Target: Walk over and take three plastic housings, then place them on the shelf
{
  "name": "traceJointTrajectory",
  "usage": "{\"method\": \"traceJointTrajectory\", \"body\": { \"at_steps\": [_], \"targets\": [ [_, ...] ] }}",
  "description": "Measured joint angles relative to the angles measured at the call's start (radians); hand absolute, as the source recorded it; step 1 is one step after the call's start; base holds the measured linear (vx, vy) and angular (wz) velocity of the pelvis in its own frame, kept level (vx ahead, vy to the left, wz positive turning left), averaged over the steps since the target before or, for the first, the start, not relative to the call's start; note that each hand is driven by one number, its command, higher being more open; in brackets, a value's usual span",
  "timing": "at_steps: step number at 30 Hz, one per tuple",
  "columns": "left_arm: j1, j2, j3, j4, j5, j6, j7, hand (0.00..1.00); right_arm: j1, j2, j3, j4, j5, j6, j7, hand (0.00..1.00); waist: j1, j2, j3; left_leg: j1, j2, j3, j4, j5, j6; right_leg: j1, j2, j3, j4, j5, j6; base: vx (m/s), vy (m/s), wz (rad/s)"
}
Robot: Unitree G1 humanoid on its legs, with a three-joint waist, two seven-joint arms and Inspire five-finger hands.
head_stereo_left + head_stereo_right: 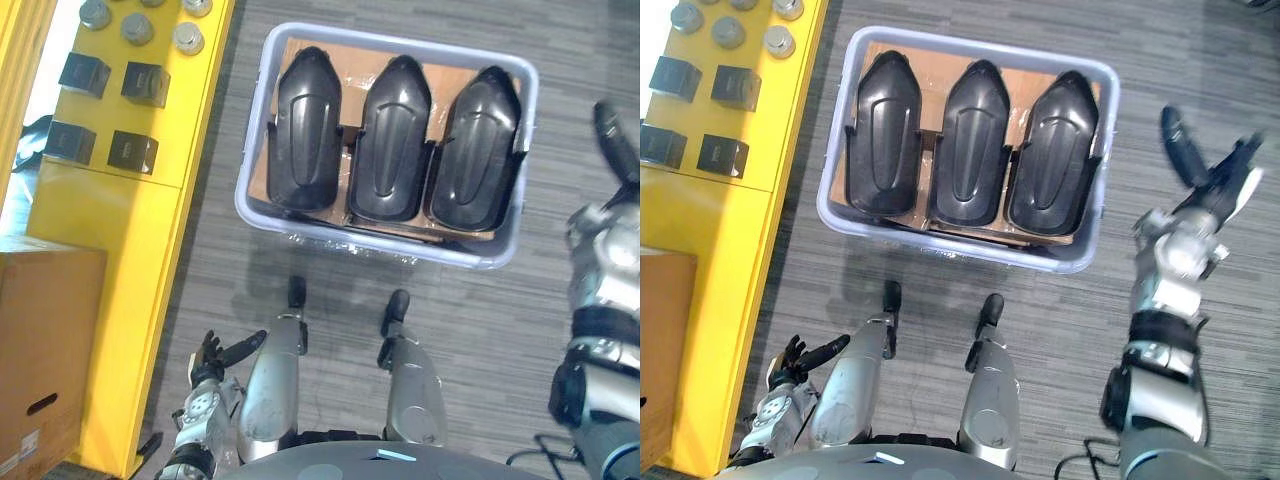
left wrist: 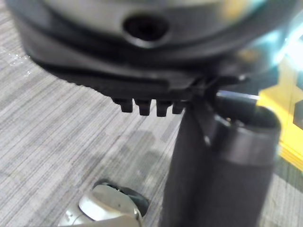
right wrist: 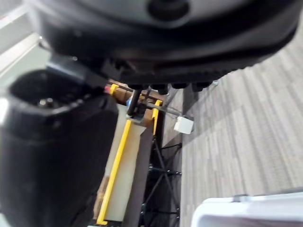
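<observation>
Housings of black plastic lie side by side in a pale plastic bin (image 1: 254, 130) on the grey carpet floor (image 1: 480, 330): the left housing (image 1: 303, 130), the middle housing (image 1: 392, 140) and the right housing (image 1: 474, 150). All three rest lengthwise on a cardboard sheet (image 1: 345, 55) that lines the bin, each just beside its neighbour, with neither hand touching them. The right hand (image 1: 1212, 190) is raised off to the right of the bin, apart from its rim, its fingers spread open and holding nothing. The left hand (image 1: 212, 362) hangs low on the near left, fingers loosely extended and empty, close to the yellow shelf (image 1: 160, 200). The shelf stands just left of the bin and carries black blocks (image 1: 145, 83) and round grey metal parts (image 1: 137, 28). A cardboard box (image 1: 45, 340) sits against the shelf's near left side.
</observation>
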Motion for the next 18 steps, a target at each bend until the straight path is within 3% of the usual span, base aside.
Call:
{"method": "traceJointTrajectory", "body": {
  "at_steps": [3, 6, 10, 18],
  "targets": [
    [-0.002, 0.0, 0.0, 0.002, -0.001, -0.017, 0.005, 1.0, -0.06, -0.06, 0.05, 0.03, -0.042, 0.039, 0.029, 1.0, 0.004, -0.001, 0.002, -0.02, 0.0, -0.001, -0.014, 0.009, -0.002, -0.03, 0.0, 0.006, 0.007, -0.002, -0.002, 0.02, -0.012, 0.01],
    [-0.006, 0.0, -0.004, 0.002, -0.002, -0.029, 0.002, 1.0, -0.075, -0.062, 0.104, 0.079, -0.102, 0.042, 0.055, 1.0, 0.004, 0.001, 0.02, -0.017, 0.001, -0.009, -0.017, 0.009, -0.003, -0.034, -0.001, 0.006, 0.028, -0.006, -0.007, 0.02, -0.004, 0.06],
    [-0.014, 0.002, -0.025, 0.001, -0.006, -0.043, -0.004, 1.0, -0.118, -0.063, 0.216, 0.118, -0.14, 0.091, 0.089, 1.0, 0.008, 0.008, 0.031, -0.023, -0.004, -0.014, -0.032, 0.023, -0.003, -0.048, -0.005, 0.007, 0.035, -0.006, -0.007, 0.0, -0.002, 0.05],
    [-0.016, 0.007, -0.041, 0.001, -0.031, -0.042, -0.013, 1.0, -0.166, -0.101, 0.274, 0.104, -0.195, 0.134, 0.107, 1.0, 0.009, 0.012, 0.033, -0.032, -0.003, -0.032, -0.062, 0.054, -0.009, -0.061, -0.002, -0.004, 0.036, -0.008, -0.009, -0.04, -0.023, 0.05]
  ]
}}
